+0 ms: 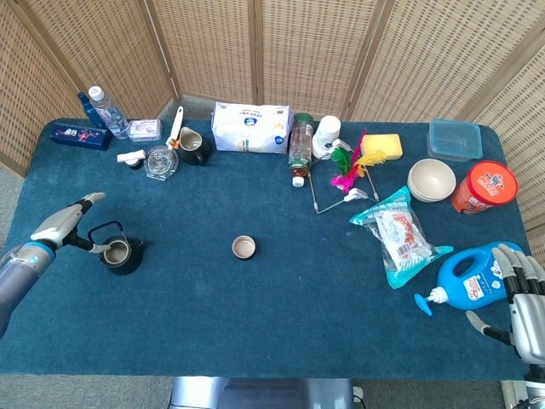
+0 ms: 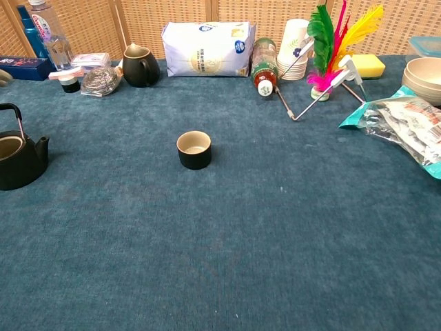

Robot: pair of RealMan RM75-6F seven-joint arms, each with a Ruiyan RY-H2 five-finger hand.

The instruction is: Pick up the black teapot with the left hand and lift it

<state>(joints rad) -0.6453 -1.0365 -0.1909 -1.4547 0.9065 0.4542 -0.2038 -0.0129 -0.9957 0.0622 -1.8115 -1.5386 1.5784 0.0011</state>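
A woven wicker folding screen [image 1: 281,51] stands behind the table [image 1: 281,298], which is covered in dark blue cloth, evenly lit

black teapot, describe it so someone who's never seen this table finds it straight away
On the blue table, look at the left side, right by the left hand. The black teapot sits there alone, lidless, with an upright wire handle, unlike the small cup at mid-table.

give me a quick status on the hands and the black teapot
Left hand open, fingers spread beside the black teapot, no grip yet. Right hand open, idle near the blue detergent bottle. Teapot on the table, handle upright, nothing blocking.
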